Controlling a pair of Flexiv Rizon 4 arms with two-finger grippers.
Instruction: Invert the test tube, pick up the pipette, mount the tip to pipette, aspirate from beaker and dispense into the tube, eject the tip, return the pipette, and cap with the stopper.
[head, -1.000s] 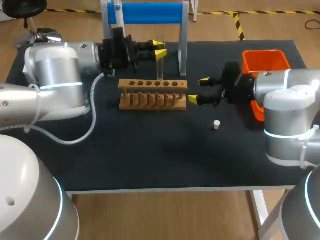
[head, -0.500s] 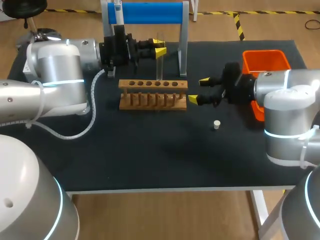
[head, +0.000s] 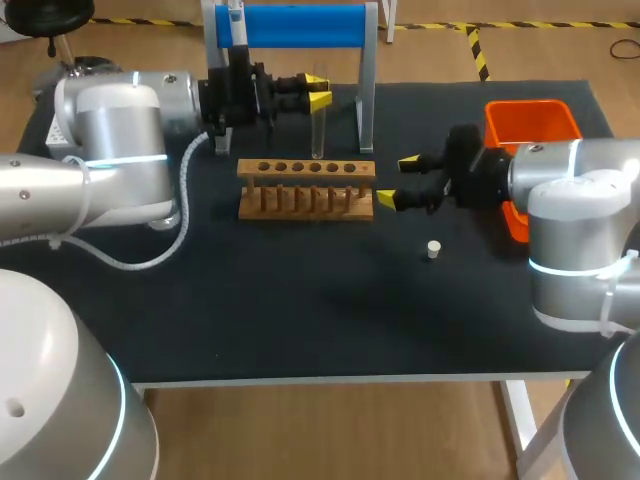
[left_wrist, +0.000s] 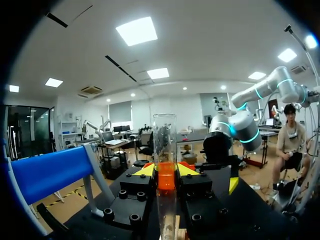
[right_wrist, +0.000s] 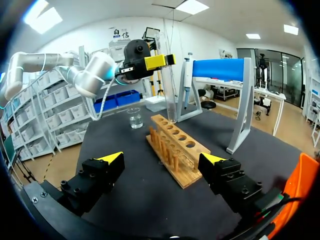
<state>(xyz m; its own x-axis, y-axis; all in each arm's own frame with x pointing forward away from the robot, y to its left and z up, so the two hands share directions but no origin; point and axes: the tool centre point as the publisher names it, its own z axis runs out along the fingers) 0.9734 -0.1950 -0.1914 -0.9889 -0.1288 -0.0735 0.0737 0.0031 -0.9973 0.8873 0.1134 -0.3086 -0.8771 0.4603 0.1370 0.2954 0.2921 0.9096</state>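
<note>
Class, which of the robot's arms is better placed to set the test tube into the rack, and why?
Left, most likely: the left pincer is shut on the upright test tube, close by the rack. The right pincer is open and empty beside the rack's end.

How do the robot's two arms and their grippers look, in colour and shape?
The left arm and right arm are rounded, silver-grey, with glowing cyan rings. A white ribbed cable runs along the left one. The left gripper and right gripper are black blocks with yellow fingertips.
</note>
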